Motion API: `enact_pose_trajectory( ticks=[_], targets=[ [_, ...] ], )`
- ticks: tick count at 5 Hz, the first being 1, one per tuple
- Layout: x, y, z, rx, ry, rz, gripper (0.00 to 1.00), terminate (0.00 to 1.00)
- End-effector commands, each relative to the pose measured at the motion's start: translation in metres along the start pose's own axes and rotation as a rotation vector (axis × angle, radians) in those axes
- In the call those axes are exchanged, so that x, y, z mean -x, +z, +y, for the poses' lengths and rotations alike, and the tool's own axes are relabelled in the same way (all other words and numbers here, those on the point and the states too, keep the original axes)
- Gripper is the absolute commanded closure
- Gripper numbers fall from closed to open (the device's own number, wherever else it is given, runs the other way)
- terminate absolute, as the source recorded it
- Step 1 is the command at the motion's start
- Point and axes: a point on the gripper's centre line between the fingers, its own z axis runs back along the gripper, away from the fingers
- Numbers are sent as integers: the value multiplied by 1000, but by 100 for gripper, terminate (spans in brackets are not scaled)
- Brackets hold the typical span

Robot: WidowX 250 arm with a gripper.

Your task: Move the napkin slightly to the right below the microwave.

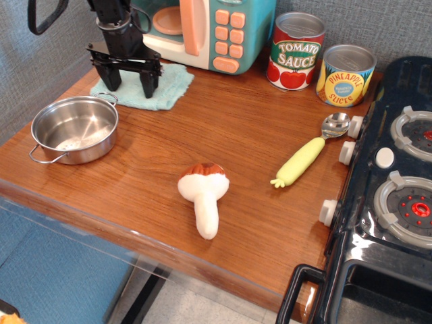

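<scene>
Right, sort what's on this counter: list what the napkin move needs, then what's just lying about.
Needed: napkin, microwave, pincer.

Lying about: steel pan, plush mushroom, spoon, tomato sauce can, pineapple can, toy stove.

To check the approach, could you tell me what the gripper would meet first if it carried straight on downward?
Most likely the napkin: the open gripper points down directly over it. How much gap remains is unclear from this view.

Napkin (pixel 165 86) half-hidden (under the hand (pixel 129 78))
</scene>
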Motion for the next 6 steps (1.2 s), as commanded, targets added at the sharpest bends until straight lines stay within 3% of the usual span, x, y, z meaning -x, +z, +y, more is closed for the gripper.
enact_pose_trajectory(
  ticks=[1,2,3,4,5,6],
  targets=[
    [-11,31,-98,-15,-219,-70,0,0],
    [-18,27,-146,-17,-258,-84,0,0],
    [-20,23,-173,-48,-252,-80,0,0],
    [-21,27,-182,-38,-229,-85,0,0],
    [-21,44,-177,-59,-192,-117,0,0],
    [-24,82,-171,-44,-143,-184,0,0]
  ],
)
